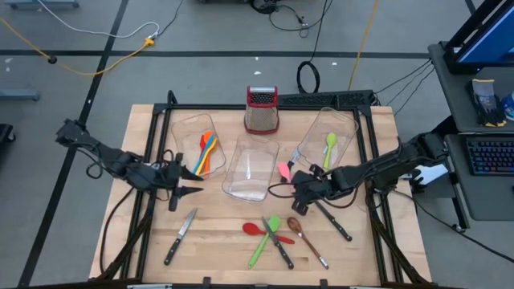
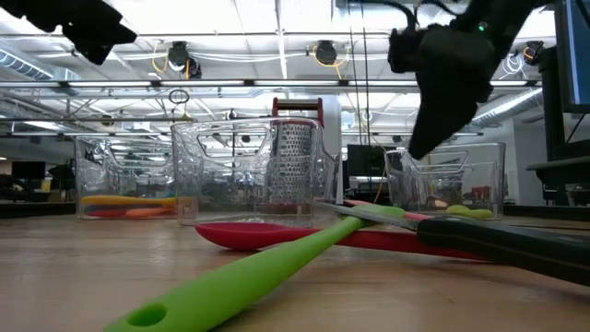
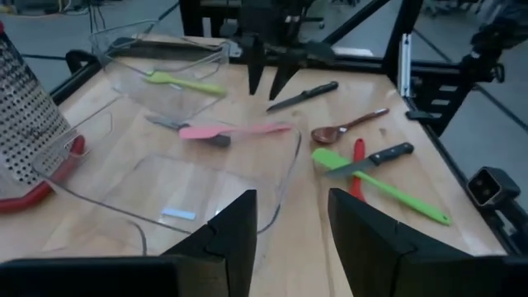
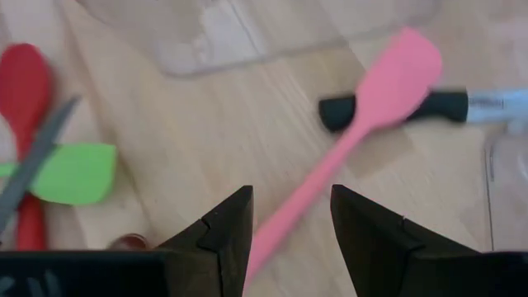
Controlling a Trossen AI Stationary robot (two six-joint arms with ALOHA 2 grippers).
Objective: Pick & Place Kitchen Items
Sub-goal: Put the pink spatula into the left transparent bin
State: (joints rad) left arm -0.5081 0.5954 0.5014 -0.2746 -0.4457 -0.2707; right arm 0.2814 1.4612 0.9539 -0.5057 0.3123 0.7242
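The right tool (image 4: 289, 227), fingers apart and empty, hovers over the pink spatula (image 4: 363, 124) lying mid-bench across a black-handled knife (image 4: 396, 107). A careless pinch could drag the knife along.

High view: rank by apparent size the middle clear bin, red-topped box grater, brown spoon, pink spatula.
1. Middle clear plastic bin
2. Red-topped metal box grater
3. Brown spoon
4. Pink spatula, though the right arm partly hides it, so unsure against the spoon.

A lab: exposed ceiling rails (image 2: 230, 85), floor cables (image 1: 88, 60), computer keyboard (image 1: 490, 154).
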